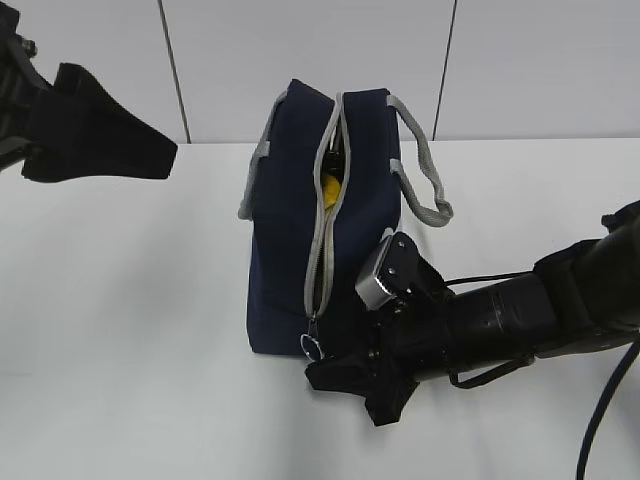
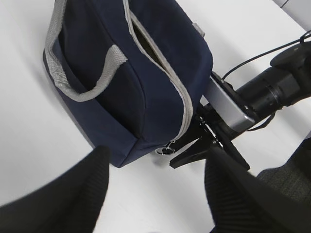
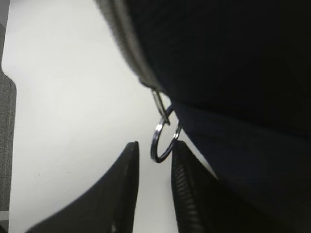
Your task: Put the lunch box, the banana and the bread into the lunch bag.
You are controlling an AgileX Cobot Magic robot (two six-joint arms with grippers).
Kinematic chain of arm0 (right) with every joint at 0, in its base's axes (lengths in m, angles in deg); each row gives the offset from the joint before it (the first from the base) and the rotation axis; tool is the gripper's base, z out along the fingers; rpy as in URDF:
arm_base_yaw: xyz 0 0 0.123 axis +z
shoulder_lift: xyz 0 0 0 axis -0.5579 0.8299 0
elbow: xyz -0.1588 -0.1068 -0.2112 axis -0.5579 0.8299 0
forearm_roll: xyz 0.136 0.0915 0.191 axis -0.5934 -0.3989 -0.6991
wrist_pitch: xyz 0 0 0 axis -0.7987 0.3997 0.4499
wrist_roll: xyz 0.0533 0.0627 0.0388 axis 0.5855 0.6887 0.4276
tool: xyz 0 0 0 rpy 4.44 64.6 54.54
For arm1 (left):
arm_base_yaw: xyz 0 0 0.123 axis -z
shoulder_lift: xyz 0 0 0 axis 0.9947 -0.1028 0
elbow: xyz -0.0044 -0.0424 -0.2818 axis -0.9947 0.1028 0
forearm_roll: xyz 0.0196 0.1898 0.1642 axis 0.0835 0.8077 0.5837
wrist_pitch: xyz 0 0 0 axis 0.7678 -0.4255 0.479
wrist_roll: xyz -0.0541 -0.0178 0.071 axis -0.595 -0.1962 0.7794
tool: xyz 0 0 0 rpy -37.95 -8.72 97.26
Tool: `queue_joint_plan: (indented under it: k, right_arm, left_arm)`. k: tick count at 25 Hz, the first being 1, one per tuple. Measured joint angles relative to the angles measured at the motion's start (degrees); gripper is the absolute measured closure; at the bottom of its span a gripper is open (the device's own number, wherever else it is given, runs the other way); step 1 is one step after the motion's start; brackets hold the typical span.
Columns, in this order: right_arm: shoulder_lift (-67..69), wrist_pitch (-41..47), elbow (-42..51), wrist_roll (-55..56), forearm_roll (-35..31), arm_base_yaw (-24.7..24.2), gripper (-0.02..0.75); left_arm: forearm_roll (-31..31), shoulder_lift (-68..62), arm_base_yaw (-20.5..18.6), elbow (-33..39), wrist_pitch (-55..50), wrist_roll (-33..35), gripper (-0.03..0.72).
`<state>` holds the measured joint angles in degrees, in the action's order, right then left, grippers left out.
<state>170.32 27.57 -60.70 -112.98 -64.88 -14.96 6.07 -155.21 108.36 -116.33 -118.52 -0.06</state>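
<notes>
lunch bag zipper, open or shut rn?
Open: the lunch bag zipper gapes, yellow visible inside; ring pull sits at the bottom end.

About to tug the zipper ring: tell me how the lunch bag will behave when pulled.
The lunch bag stands tall and narrow, so it may tip or slide. Its fabric sides and drooping handles suggest it will flex. The ring pull hangs loose ahead of the right hand, so it may swing.

- This is looking like a robot test bench in a lab, not a home or kitchen
- A plain white table [image 1: 120, 300] is filling the scene, bare apart from one lunch bag [image 1: 290, 220]
- Pale wall panels [image 1: 300, 50] with dark seams are standing behind it
- Two black robot arms [image 1: 520, 320] with cabling are reaching in from either side
</notes>
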Motion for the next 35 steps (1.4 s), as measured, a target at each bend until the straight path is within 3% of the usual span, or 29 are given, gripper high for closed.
queue_joint_plan:
  k: [8,35]
  right_arm:
    - [0.12,-1.49,0.00,2.06,0.00,0.00,0.456]
    - [0.12,0.65,-0.71,2.31,0.00,0.00,0.448]
  left_arm:
    - [0.00,0.00,0.00,0.00,-0.03,0.00,0.254]
    - [0.20,0.00,0.00,0.00,-0.16,0.00,0.254]
